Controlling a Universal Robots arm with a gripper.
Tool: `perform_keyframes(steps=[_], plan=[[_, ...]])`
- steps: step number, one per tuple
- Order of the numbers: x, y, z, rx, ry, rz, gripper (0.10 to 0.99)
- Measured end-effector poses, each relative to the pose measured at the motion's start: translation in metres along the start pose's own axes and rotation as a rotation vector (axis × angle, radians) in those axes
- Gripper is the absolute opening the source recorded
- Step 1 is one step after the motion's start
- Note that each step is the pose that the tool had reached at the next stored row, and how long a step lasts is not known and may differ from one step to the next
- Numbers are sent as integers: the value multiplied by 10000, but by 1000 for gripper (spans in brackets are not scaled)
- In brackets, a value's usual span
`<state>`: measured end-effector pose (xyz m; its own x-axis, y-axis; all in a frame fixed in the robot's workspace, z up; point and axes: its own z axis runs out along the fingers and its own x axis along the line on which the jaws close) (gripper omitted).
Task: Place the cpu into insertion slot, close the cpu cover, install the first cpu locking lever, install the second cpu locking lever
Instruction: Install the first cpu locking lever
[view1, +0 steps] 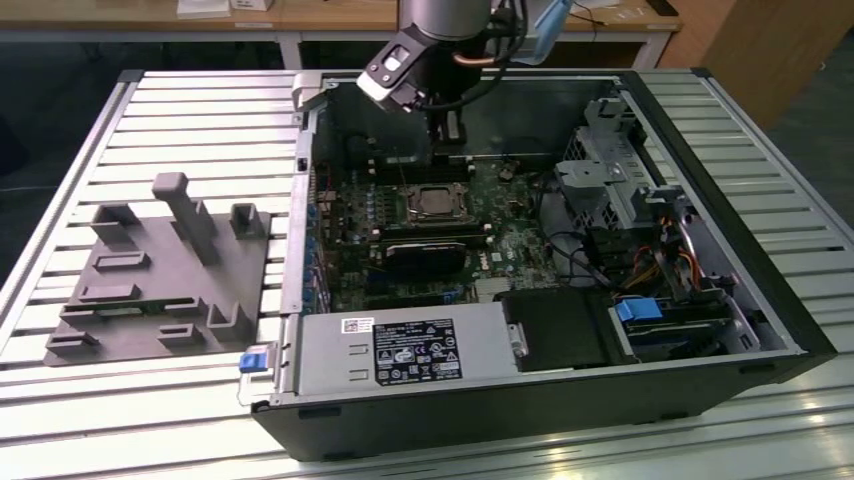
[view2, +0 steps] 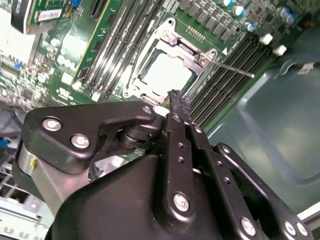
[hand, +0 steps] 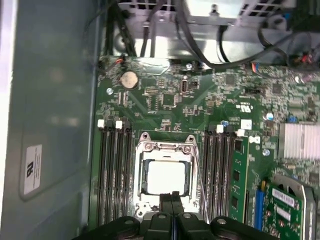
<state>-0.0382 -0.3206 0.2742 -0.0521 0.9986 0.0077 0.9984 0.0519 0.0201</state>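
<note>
Your gripper is sitting closest to the lens in both wrist views, big and black. Its two fingers are pressing flat together, and they are gripping nothing. The tips are hanging right at the near edge of the socket. You cannot tell whether they are touching it.

Just past the tips, the cpu is lying flat in the socket, showing as a pale square. The cpu cover is lying down around it like a silver picture frame, and the cpu is peeking through the big hole in the middle. One thin locking lever is sticking out sideways from the socket, crossing over the black memory slots. All of this is sitting on the green motherboard, where a round coin battery is shining farther off.

In the exterior view, the arm is reaching down into the open computer case. The case is lying on a slatted table. A grey holder tray is resting on the table at the exterior view's left of the case.
</note>
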Motion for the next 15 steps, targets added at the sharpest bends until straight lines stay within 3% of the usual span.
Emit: perform_keyframes(steps=[15], plan=[[0,0,1,18,50,-2493,106]])
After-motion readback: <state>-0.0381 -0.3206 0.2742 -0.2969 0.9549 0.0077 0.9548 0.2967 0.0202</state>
